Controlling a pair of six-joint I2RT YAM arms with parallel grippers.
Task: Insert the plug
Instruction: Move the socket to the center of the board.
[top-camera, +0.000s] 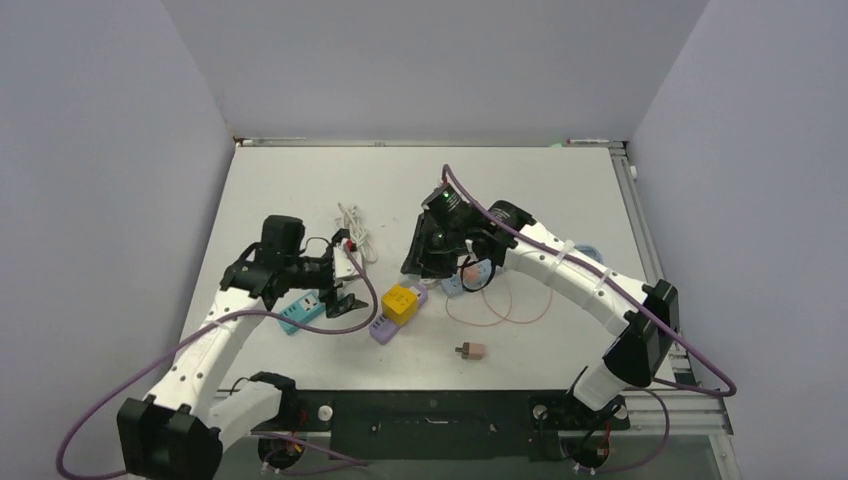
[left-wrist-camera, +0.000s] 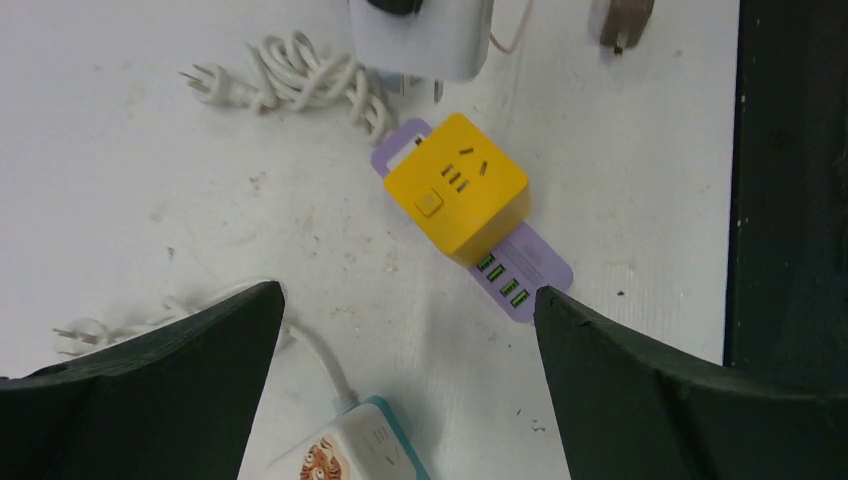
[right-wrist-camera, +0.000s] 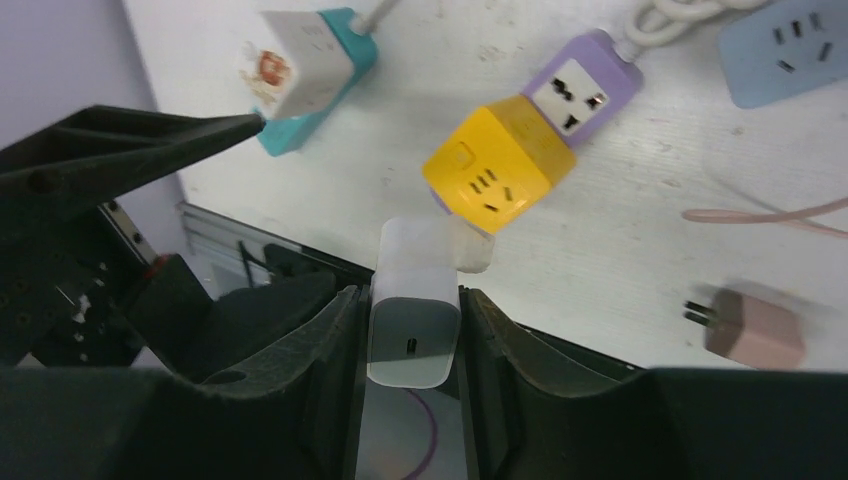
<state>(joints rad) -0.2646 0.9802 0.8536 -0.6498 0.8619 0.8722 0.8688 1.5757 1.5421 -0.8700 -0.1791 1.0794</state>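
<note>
top view looks down from afar; wrist views look down close — all share the yellow socket cube (top-camera: 401, 301).

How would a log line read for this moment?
right gripper: shut on white charger | left gripper: open | yellow socket cube: charger not yet inserted

Bare table flanks the yellow socket cube (left-wrist-camera: 455, 190); coiled white cable (left-wrist-camera: 300, 75) lies near.

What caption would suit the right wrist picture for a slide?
A white charger clamped in the right gripper, near the yellow cube socket.
</note>
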